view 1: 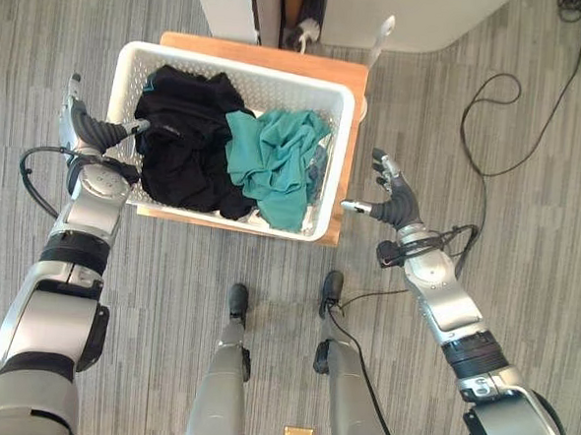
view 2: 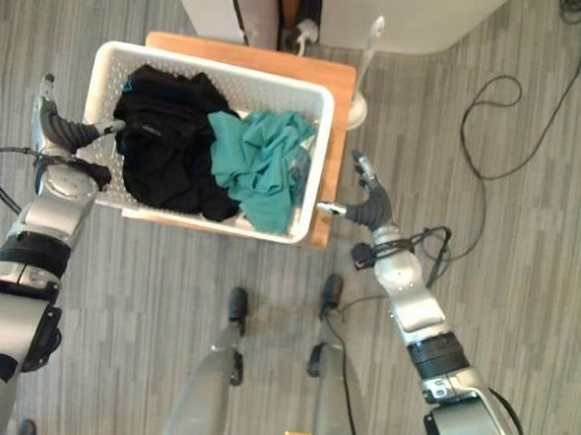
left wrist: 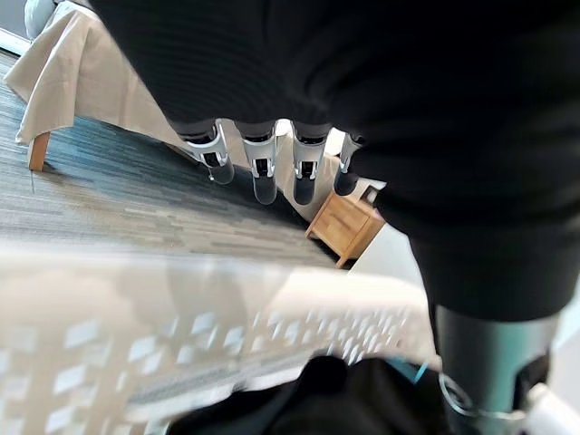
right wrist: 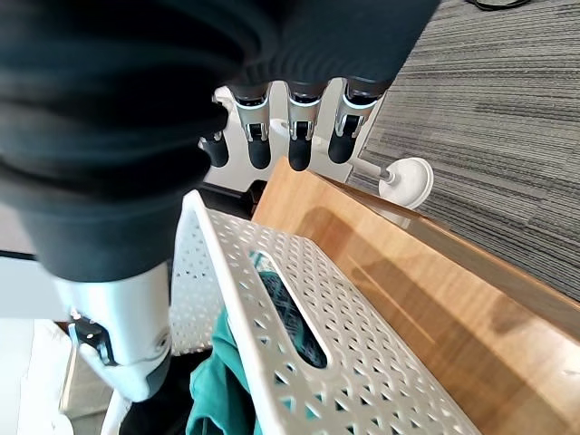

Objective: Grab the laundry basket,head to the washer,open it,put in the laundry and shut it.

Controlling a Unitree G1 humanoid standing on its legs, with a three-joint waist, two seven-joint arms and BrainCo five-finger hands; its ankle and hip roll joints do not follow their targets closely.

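Perforated white plastic laundry basket (view 1: 320, 131) on a low wooden table (view 1: 350, 78), between two open hands.
Left hand (view 1: 91, 126) and right hand (view 1: 395, 197) flank it with relaxed fingers, holding nothing; crumpled black clothes (view 1: 181, 147) and teal cloth (view 1: 274, 157) lie inside.

Perforated white plastic basket (view 1: 340, 132), soft cloth laundry (view 1: 265, 157), smooth wood table (view 1: 350, 78).

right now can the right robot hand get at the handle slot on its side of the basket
Probably yes: the right robot hand is open beside the white basket, facing its handle slot, with nothing between them.
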